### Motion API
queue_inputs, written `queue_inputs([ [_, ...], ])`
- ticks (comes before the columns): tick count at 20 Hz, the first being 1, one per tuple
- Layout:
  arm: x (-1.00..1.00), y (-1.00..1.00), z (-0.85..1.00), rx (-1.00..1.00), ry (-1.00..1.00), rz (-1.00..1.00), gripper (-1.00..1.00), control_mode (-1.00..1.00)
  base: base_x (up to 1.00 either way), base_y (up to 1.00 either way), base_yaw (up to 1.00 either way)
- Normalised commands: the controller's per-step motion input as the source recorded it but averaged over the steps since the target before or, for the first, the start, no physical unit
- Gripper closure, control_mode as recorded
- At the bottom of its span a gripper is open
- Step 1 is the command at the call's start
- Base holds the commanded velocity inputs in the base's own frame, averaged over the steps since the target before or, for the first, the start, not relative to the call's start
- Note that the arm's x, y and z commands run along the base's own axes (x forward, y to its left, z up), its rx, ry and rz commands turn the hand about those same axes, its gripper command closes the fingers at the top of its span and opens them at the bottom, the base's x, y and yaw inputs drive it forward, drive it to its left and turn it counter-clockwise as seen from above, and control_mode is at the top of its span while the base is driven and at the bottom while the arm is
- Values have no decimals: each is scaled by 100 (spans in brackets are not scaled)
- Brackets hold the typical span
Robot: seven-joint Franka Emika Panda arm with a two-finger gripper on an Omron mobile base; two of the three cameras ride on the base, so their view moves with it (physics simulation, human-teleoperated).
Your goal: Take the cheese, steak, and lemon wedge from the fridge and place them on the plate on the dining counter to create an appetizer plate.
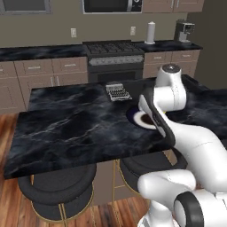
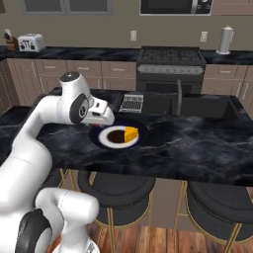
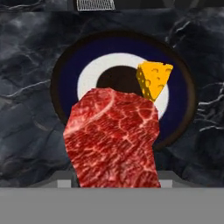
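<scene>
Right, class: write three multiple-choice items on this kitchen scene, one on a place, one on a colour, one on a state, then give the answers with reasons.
1. Where does the cheese sit?
A. on the stove
B. on the plate
C. on a stool

2. What colour is the plate's wide rim?
A. dark navy
B. green
C. pink

3. What is the state of the steak?
A. lying flat on the floor
B. held up in the gripper above the dining counter
C. inside a closed drawer

Answers:
1 B, the orange-yellow chunk rests on the plate's white ring.
2 A, a navy band circles the white ring.
3 B, the hand view shows the red slab rising from the gripper in front of the plate.
</scene>
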Motion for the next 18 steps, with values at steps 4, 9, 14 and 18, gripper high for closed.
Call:
queue_inputs([
  [4,50,0,-39,0,0,0,100,-100,0,0,0],
  [9,56,0,-35,0,0,0,100,-100,0,0,0],
  [14,55,0,-39,0,0,0,100,-100,0,0,0],
  [18,55,0,-35,0,0,0,100,-100,0,0,0],
])
